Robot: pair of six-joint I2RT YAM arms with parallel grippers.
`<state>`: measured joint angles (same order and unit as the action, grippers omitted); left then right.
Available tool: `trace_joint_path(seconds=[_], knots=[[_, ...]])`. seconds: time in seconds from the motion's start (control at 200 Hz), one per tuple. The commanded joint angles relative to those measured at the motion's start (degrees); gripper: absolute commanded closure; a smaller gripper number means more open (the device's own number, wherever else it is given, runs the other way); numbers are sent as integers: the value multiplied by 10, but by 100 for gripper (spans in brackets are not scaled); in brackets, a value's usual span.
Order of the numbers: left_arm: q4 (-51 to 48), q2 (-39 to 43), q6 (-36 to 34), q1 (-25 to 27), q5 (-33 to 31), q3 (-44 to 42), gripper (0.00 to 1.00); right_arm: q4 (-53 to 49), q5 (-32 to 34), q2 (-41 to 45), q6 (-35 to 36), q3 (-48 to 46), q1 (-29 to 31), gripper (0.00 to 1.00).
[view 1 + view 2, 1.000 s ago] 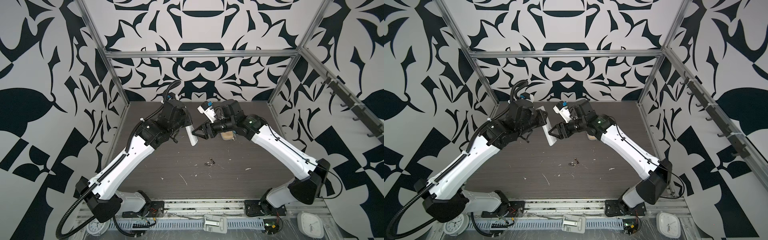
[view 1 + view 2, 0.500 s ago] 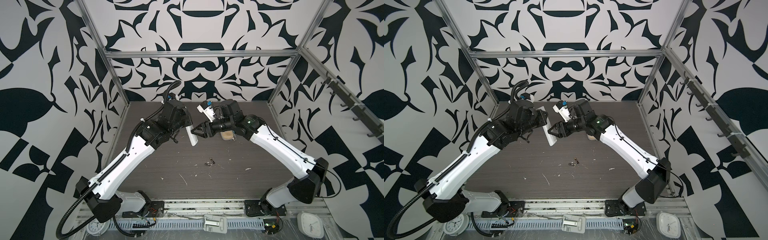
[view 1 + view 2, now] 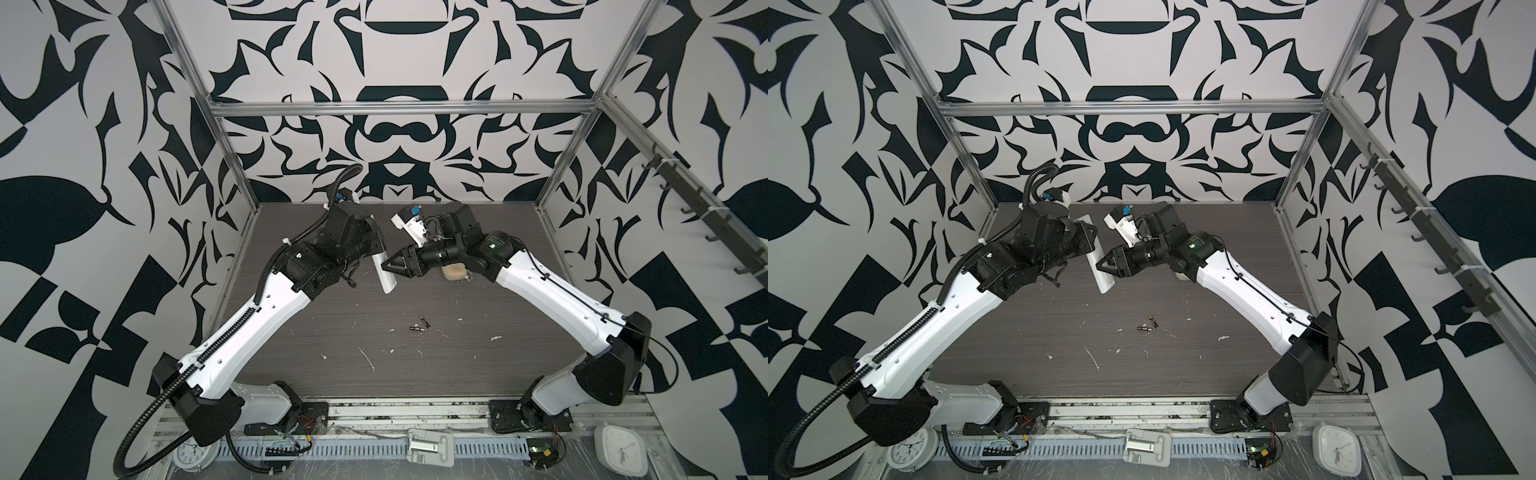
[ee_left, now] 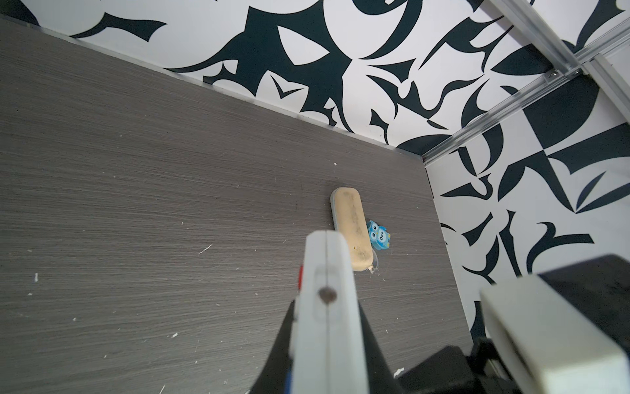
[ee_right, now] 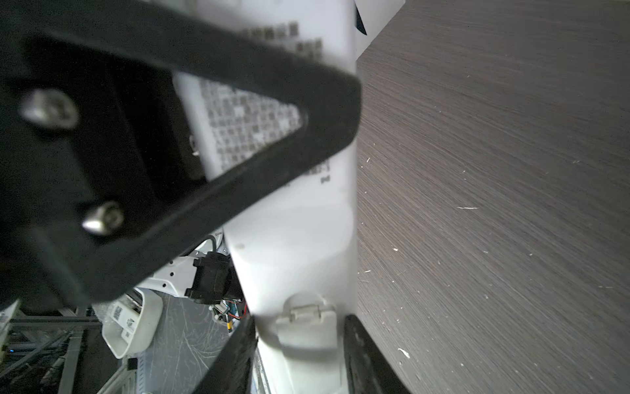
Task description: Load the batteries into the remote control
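- Dark grey wood-grain table point(image 3: 457, 365) fills the floor in both top views.
- Left gripper point(image 4: 325, 305) is clamped on the long slim white plastic remote control point(image 3: 384, 276) and holds it tilted in the air above the back half of the table.
- Right gripper point(image 3: 390, 269) meets the remote control's lower end, its jaws straddling it. I cannot tell whether they press on it.
- Beige oblong case point(image 4: 351, 235) lies flat on the table, below the right wrist.
- Small blue owl-printed block point(image 4: 378, 235) touches the case's side.
- Two tiny dark cylindrical batteries point(image 3: 417, 328) lie just beside each other mid-table, well apart from the remote control.
- White scraps point(image 3: 368, 357) dot the front of the table.
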<state>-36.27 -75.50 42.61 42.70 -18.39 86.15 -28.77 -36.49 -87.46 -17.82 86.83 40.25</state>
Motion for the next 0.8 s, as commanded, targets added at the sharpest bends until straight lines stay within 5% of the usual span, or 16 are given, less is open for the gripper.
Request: trace_joint_path(seconds=[0.0,0.795], knots=[[18,17,7,-1,6,-5,100,20,-8,7,4,1,4,61],[22,20,8,-1,4,-21,100,17,3,10,10,10,6,77]])
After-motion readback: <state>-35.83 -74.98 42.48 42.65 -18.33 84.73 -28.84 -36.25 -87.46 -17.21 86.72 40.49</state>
